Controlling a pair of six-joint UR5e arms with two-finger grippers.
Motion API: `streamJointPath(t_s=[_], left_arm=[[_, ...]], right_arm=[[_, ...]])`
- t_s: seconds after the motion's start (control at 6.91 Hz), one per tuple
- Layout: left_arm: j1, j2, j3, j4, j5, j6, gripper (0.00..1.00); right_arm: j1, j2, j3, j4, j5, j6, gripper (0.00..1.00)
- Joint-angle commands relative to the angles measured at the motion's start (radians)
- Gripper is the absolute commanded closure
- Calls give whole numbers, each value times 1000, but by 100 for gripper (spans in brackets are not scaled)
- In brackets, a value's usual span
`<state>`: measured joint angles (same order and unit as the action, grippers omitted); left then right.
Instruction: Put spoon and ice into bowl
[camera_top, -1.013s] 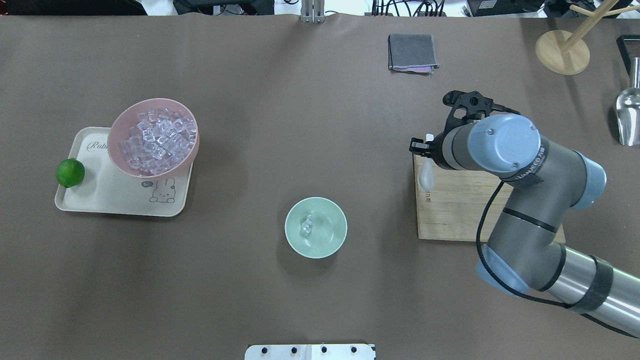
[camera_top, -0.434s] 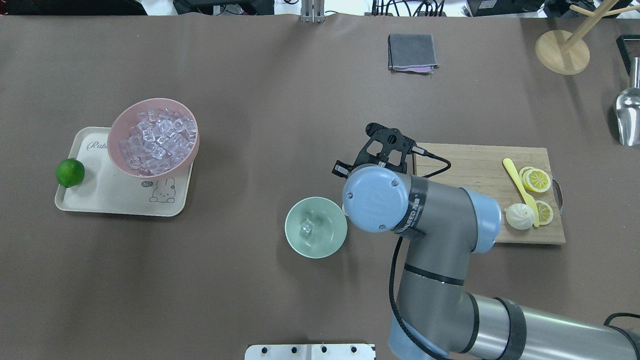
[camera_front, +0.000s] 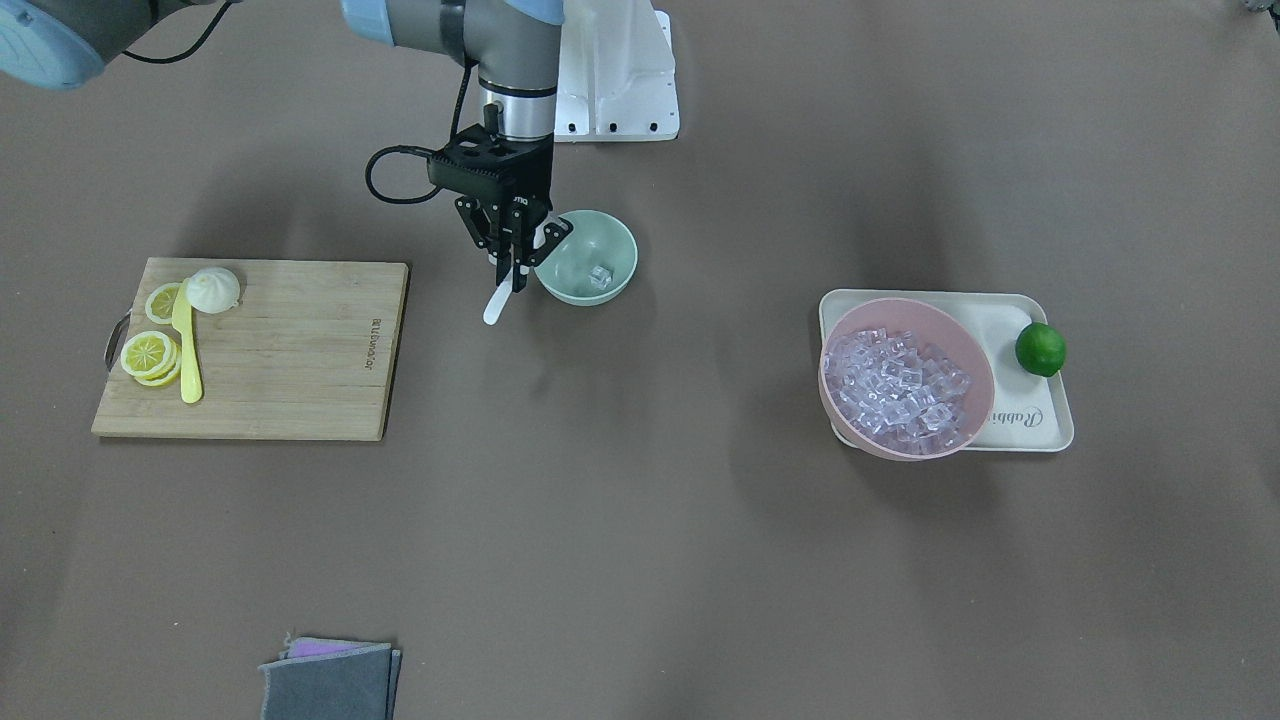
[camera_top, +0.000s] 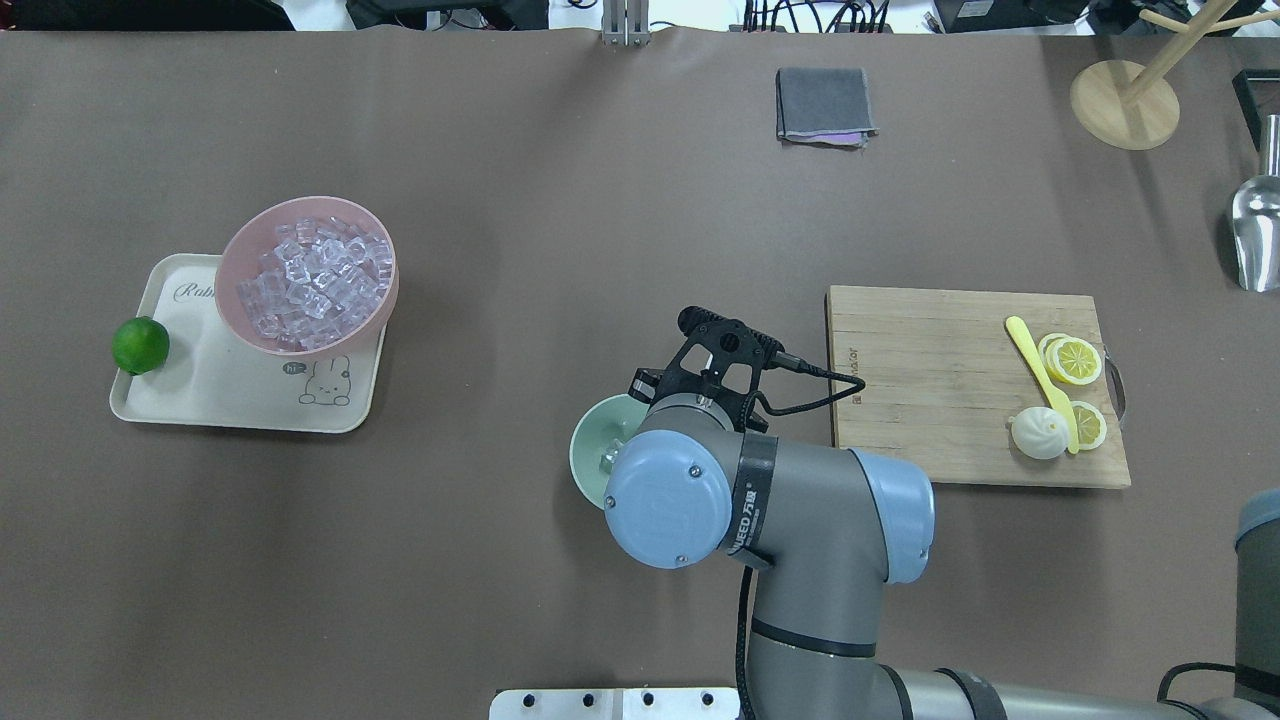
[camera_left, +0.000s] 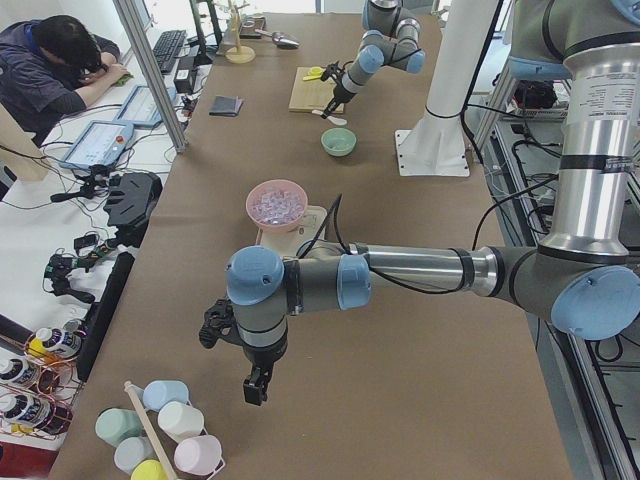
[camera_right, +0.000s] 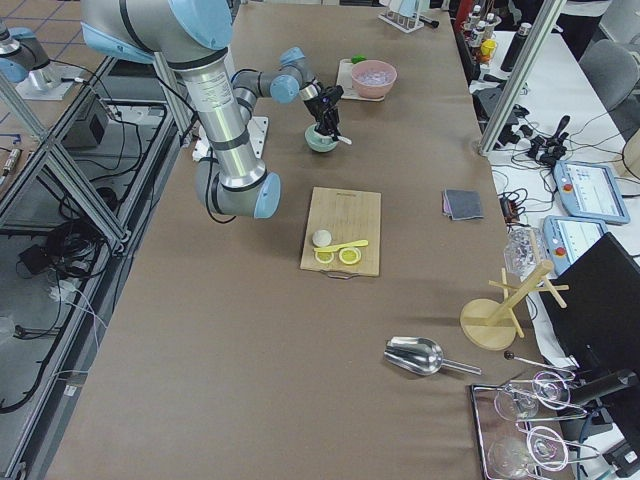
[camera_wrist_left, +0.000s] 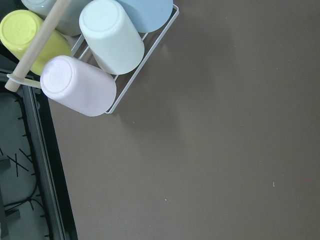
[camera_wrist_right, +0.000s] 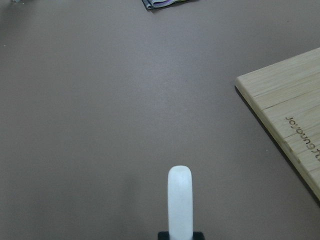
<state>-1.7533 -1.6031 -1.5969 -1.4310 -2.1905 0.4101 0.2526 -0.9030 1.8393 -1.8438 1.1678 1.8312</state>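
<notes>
Progress check, big stuff first: the table (camera_front: 700, 560) is holding most of the clutter out at its sides. The right arm (camera_top: 800, 500) is reaching in over the middle, while the left arm (camera_left: 400, 270) is hanging off at the table's left end next to some cups (camera_wrist_left: 112, 37), not helping with this job.

The cutting board (camera_front: 300, 350) is sitting near the action with lemon slices (camera_front: 147, 352) and the yellow knife (camera_front: 187, 350) on it, but no spoon. The pink bowl (camera_front: 905, 445) is sitting on its tray (camera_front: 1040, 430), packed with spare cubes.

The mint bowl (camera_front: 585, 293) is sitting mid-table. The right gripper (camera_front: 518, 258) is hovering at its board-side rim, fingers pinching the spoon (camera_front: 496, 305) partway along. One end of the spoon is hanging down outside the bowl, I think just short of the rim, though the angle is making that hard to call. As for the left gripper (camera_left: 257, 385), I can't tell whether its fingers are spread or closed.

Smallest bit: one ice cube (camera_front: 600, 276) is already lying inside the mint bowl. So I'm calling the ice part done and the spoon part under way, with getting it over the rim and letting go left to do
</notes>
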Motion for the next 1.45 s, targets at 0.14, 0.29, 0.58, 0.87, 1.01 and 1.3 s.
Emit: streamJointPath(t_s=[0.14,0.29,0.58,0.87,1.01,1.3], left_arm=[[0,0,3,6,0,1,2],[0,0,5,7,0,1,2],[2,0,6,7,-2,0,2],[2,0,6,6,0,-5,2],[2,0,5,3,0,-7,2],[2,0,6,7,2,-7,2]], right_arm=[[-47,59,-76,-43,-82,54,100],[-55,67,-92,-41,-86,54,100],[-61,75,-92,-43,-85,42,59],[-61,78,-89,-81,-105,17,0],[-58,90,-83,-87,-105,2,0],[-14,102,-27,-89,-74,-97,0]])
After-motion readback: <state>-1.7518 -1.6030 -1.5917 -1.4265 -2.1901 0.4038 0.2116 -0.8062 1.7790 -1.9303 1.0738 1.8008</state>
